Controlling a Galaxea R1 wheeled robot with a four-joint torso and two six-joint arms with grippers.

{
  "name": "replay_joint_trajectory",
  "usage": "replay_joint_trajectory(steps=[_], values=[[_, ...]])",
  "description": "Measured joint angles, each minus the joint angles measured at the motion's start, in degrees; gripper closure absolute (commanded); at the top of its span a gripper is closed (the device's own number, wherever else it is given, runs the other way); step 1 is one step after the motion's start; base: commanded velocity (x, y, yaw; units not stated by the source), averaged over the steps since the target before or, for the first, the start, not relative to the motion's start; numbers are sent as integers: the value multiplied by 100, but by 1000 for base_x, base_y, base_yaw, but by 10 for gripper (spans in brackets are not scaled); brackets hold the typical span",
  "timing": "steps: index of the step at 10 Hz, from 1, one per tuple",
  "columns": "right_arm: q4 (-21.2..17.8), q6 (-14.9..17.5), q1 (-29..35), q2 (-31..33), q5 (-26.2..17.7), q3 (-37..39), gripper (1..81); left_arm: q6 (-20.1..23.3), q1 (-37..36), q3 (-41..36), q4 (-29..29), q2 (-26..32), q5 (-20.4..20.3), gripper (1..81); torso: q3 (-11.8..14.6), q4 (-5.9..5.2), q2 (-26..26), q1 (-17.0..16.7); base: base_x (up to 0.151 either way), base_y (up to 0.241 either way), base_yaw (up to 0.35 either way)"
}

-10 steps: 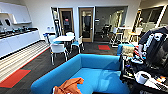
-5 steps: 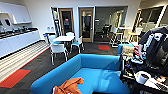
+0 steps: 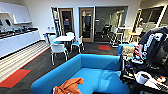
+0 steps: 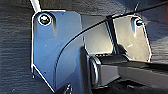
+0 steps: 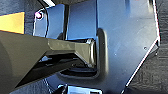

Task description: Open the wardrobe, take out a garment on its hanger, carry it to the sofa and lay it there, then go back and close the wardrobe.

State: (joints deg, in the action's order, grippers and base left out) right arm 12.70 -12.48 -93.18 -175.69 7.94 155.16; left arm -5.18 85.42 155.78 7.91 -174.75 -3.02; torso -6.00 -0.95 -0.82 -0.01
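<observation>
head view is showing the orange garment [image 3: 69,87] lying on the blue sofa [image 3: 100,75], so laying looks finished; returning to the wardrobe is remaining. jaw state: cannot tell.

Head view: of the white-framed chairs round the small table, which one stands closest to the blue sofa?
The chair at the table's near side, back towards the camera; it stands closest to the sofa's backrest. The others sit beside or behind the table.
</observation>
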Motion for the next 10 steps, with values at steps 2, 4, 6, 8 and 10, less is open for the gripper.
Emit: replay_joint_trajectory(steps=[2,4,6,8,10], values=[[0,0,-20,-2,-6,0,10,1,-45,0,2,0,18,10,0,0,-2,0,0,0,246],[-4,2,33,20,11,38,10,41,-77,1,2,13,27,10,-2,2,0,3,0,0,287],[0,2,24,0,-9,49,10,41,-59,6,5,13,28,10,0,2,0,1,0,0,296],[0,2,33,5,-2,55,10,44,-61,6,2,13,24,10,0,2,0,1,0,0,296],[0,2,33,2,-6,57,10,65,-63,6,2,13,16,10,-2,2,0,1,0,0,296]])
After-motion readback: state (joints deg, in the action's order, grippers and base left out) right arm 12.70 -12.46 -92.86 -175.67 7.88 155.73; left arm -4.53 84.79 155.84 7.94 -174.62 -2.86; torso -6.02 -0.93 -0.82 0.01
